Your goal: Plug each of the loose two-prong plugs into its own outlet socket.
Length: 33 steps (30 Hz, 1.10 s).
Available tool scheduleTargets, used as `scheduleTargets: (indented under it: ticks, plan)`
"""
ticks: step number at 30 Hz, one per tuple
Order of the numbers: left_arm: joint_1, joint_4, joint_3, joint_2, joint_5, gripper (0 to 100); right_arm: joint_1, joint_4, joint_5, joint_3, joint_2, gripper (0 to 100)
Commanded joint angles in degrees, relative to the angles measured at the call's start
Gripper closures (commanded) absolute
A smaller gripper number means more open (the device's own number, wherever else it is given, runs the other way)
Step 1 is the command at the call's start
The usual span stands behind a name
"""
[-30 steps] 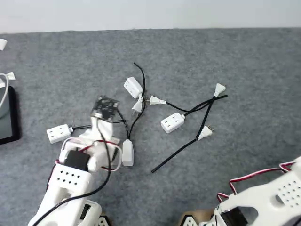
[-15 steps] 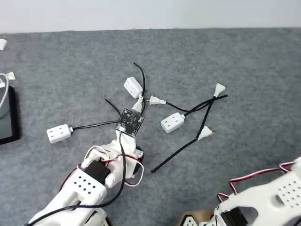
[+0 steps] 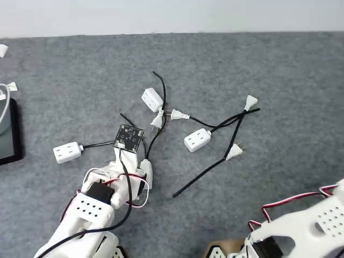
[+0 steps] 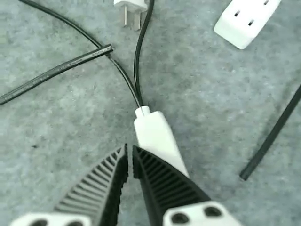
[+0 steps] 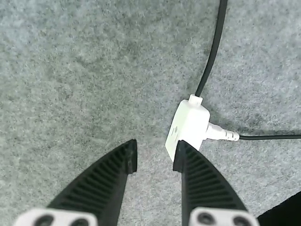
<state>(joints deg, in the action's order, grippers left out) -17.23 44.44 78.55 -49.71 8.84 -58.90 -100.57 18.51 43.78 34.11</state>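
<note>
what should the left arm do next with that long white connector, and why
Probably open the left gripper and shift it sideways over the long white connector. Its jaws stand almost closed on nothing, and the connector lies on the carpet beside one finger rather than between the two, so it likely cannot grasp from here.

Grey carpet (image 3: 279,64) lay evenly lit under and around the left gripper (image 4: 130,151). A pale wall strip (image 3: 172,16) ran far beyond it. A dark flat device (image 3: 9,134) sat well off to its left.
</note>
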Motion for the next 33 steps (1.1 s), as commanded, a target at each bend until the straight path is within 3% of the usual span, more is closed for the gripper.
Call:
scheduleTargets:
  ticks: [1,11,16,21,26,33]
  plan:
    - [0.4,2.7,-0.6,0.0,-0.5,99,-1.2,-2.1,0.9,0.4,-1.0,86.5]
    - [-0.8,3.7,-10.7,0.0,-0.2,99,-0.4,-1.7,0.6,0.4,-0.9,86.5]
    - [-9.7,6.2,-11.9,0.0,0.4,99,-0.5,-1.8,0.9,0.4,-0.9,86.5]
    - [-17.1,5.9,-10.9,0.1,6.9,99,-0.3,-1.9,0.5,0.4,-0.9,86.5]
    - [-16.0,5.4,-10.9,3.2,7.6,99,0.0,-2.0,0.4,0.4,-0.9,86.5]
    - [-12.8,-5.5,-12.1,23.3,7.6,99,0.4,-2.0,0.4,0.4,-1.0,86.5]
